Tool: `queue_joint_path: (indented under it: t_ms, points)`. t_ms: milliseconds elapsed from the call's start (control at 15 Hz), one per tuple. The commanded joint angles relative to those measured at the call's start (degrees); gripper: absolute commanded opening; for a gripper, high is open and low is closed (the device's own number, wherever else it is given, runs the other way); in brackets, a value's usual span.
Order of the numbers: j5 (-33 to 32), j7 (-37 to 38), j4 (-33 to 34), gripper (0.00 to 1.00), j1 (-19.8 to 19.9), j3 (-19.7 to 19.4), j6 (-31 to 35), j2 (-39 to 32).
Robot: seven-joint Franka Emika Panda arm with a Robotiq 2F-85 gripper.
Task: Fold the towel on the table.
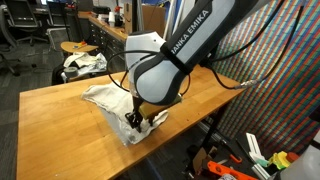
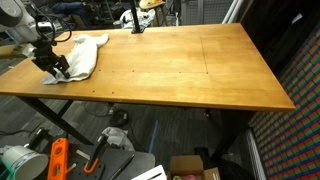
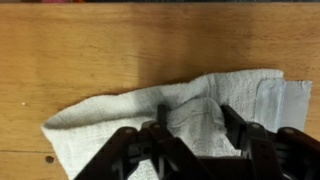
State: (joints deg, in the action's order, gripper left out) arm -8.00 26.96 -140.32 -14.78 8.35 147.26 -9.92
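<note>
Both exterior views overlook the table; wrist view sits close, seemingly straight above.

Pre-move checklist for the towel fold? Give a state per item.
1. Towel on the table: ok, it lies near one end of the top.
2. Claw at the towel: ok, in the wrist view its fingers straddle a raised ridge of cloth.
3. Cloth actually pinched: cannot tell, the jaws stand apart with cloth between them.
4. Towel lying flat: not ok, it is bunched and creased in both exterior views.
5. Room to lay the fold: ok, bare wood beside the towel.
</note>
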Motion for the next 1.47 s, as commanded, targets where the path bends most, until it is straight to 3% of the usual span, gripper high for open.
queue_joint_path:
  t_ms: [0,67,333,600,733,1200,1400]
  points:
    - [1.12,-1.21,-0.46,0.27,-0.01,0.33,-0.61,1.19]
    - [1.03,-1.0,-0.48,0.18,0.0,0.33,-0.34,1.23]
    - [0.71,-0.57,-0.45,0.11,0.05,0.17,0.08,1.41]
    - [0.58,0.02,-0.04,0.22,0.01,0.02,-0.05,1.24]
    - [0.88,0.06,0.17,0.45,0.08,0.01,-0.58,1.25]
    - [2.66,-0.58,-0.6,0.95,0.19,0.48,-0.15,2.4]
    - [3.14,-0.66,-0.74,1.0,0.16,0.64,-0.28,2.74]
